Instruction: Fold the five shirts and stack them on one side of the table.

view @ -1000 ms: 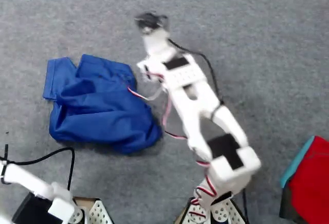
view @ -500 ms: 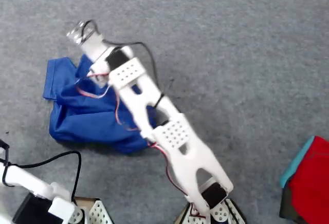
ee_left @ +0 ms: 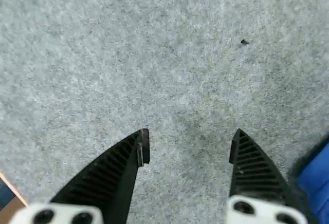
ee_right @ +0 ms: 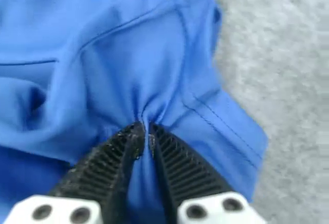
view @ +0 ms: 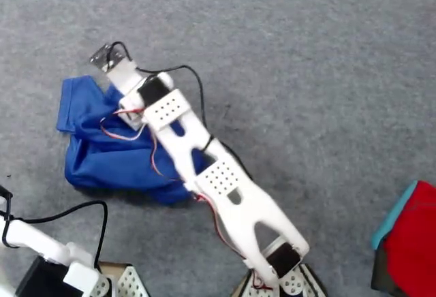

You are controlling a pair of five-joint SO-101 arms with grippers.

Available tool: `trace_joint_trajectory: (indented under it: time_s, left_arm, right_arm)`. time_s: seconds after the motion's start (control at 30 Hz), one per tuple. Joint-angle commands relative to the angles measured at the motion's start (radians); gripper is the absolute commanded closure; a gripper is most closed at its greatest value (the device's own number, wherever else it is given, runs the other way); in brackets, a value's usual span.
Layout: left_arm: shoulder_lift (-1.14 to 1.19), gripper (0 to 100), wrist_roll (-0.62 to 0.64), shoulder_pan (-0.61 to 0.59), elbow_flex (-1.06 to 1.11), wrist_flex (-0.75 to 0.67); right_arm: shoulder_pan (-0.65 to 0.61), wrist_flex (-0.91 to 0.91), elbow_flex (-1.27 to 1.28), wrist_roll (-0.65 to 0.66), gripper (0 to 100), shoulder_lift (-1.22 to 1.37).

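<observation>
1. My right pincer (ee_right: 145, 129) is clenched on the crumpled royal-blue cotton shirt (ee_right: 154, 44). Its two ribbed black fingers (ee_right: 180, 162) pinch a gathered ridge of the cloth close to a stitched hem.
2. In the high view, that blue shirt (view: 102, 154) lies bunched on the left half of the grey felt-covered table (view: 327, 72).
3. My white right arm (view: 218, 174) stretches diagonally from its base at the near edge, across the shirt, to the shirt's far edge.
4. My left pincer (ee_left: 190, 144) is released. The jaws are spread wide over bare grey felt and grasp nothing, and a corner of the blue cloth shows just beside one finger.
5. My left arm (view: 41, 242) sits low at the near left corner of the table, apart from the shirt.
6. At the table's right edge lies a piece of red fabric (view: 412, 236) with a strip of teal fabric (view: 392, 219) along its side. Both are well apart from the blue shirt.
</observation>
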Motion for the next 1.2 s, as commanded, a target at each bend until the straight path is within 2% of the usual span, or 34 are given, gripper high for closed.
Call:
trace_joint_trajectory:
  time_s: [0.0, 0.27, 0.63, 0.9, 1.1, 1.17]
  left_arm:
    - [-0.033, 75, -0.005, -0.002, -0.006, -0.009]
    - [-0.033, 75, -0.005, -0.002, -0.006, -0.009]
    - [-0.033, 75, -0.005, 0.003, -0.006, -0.009]
    - [-0.033, 75, 0.0, 0.12, -0.015, -0.002]
    - [-0.033, 75, 0.005, 0.276, -0.012, -0.002]
    - [-0.033, 75, 0.005, 0.342, -0.009, -0.002]
  right_arm:
    - [0.07, 0.009, -0.048, -0.009, 99.3, -0.134]
    - [0.232, 0.135, -0.048, -0.009, 99.4, -0.34]
    - [0.593, 0.233, -0.042, -0.003, 99.4, -0.435]
    - [0.791, 0.249, -0.047, -0.003, 99.4, -0.326]
    - [0.917, 0.25, -0.042, 0.002, 99.4, -0.28]
    - [0.949, 0.25, -0.042, 0.04, 99.4, -0.271]
